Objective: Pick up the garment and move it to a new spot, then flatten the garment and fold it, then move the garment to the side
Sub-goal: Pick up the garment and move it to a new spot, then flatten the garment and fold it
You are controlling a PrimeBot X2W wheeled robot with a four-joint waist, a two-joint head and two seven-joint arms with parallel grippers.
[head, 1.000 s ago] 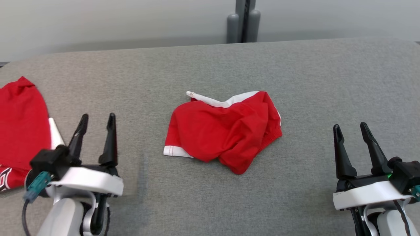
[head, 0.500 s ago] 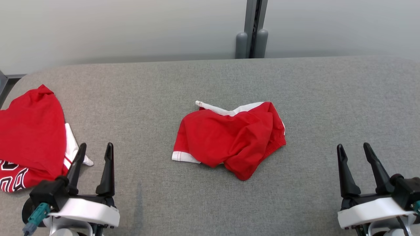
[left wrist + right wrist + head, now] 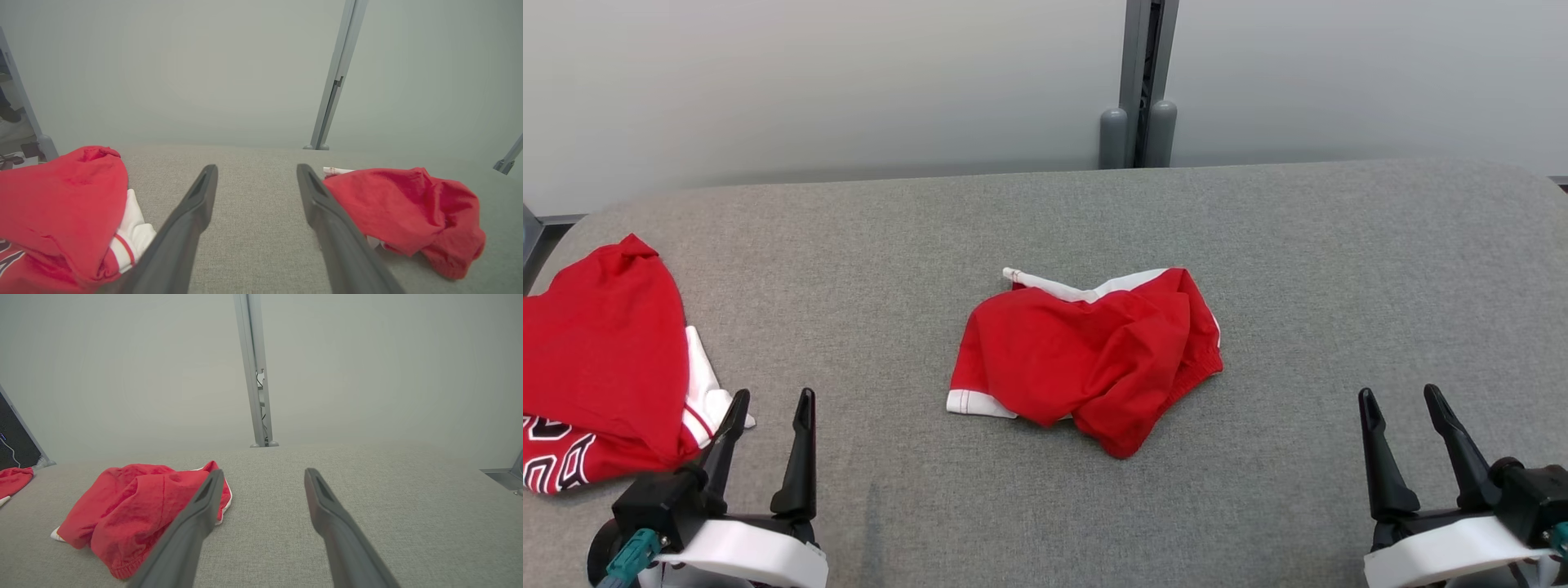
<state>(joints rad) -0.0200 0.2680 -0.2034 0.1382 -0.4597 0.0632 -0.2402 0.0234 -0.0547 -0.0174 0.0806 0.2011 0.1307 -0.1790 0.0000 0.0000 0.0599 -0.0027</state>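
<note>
A crumpled red garment (image 3: 1086, 359) with white trim lies bunched in the middle of the grey fabric surface (image 3: 1045, 220). It also appears at the right of the left wrist view as the garment (image 3: 404, 212) and at the left of the right wrist view as the garment (image 3: 135, 506). My left gripper (image 3: 772, 402) stands open at the lower left, well short of it. At the lower right, my right gripper (image 3: 1401, 398) is open too. Both hold nothing; the left gripper (image 3: 257, 175) and right gripper (image 3: 263, 477) show bare fabric between their fingers.
A second red garment (image 3: 596, 359) with white and black markings lies at the left edge, close to my left fingers; it shows as the second garment (image 3: 61, 212) in the left wrist view. A grey post (image 3: 1139, 82) stands behind the far edge against a pale wall.
The head camera has tilted, so the whole scene sits lower in the picture and more wall shows. Both grippers sit lower in view and stay open. The garment has not moved.
</note>
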